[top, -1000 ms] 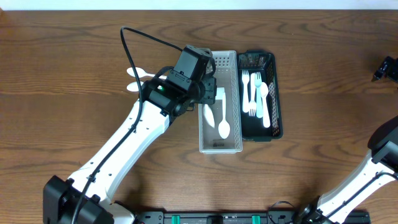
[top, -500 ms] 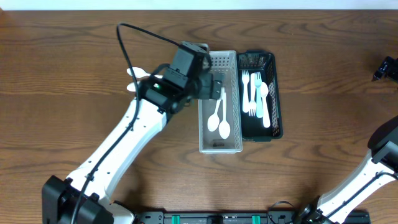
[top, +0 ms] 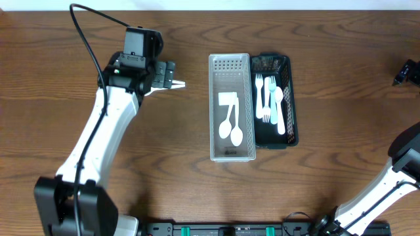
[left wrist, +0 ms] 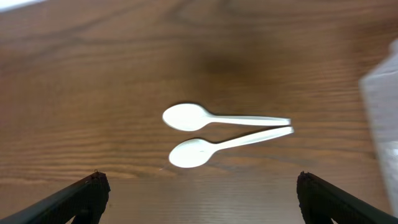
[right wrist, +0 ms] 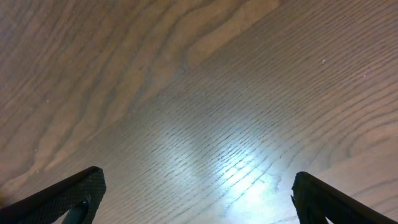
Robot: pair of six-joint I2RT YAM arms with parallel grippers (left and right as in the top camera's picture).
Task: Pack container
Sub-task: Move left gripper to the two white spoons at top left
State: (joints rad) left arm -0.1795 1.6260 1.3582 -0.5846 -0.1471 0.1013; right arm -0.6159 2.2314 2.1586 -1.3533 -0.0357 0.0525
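Observation:
A white slotted container (top: pixel 230 154) stands mid-table with two white spoons (top: pixel 231 124) lying in it. Beside it on the right, a black container (top: pixel 292 98) holds white forks and spoons (top: pixel 270 98). Two more white spoons (left wrist: pixel 186 116) (left wrist: pixel 191 153) lie side by side on the wood, handles pointing toward the white container (left wrist: pixel 382 112). My left gripper (left wrist: pixel 199 199) hovers open above them with nothing between its fingers; from overhead the left gripper (top: pixel 164 73) covers all but the handles. My right gripper (right wrist: pixel 199 199) is open over bare wood at the far right (top: pixel 407 71).
The two containers stand touching side by side in the middle of the brown wooden table (top: pixel 328 177). A black cable (top: pixel 85 29) loops above the left arm. The table's far edge (top: pixel 210 9) runs along the top.
My left gripper opened and left a second spoon in the white container. It then swung left to stand over the two spoons on the table. The right arm has not moved.

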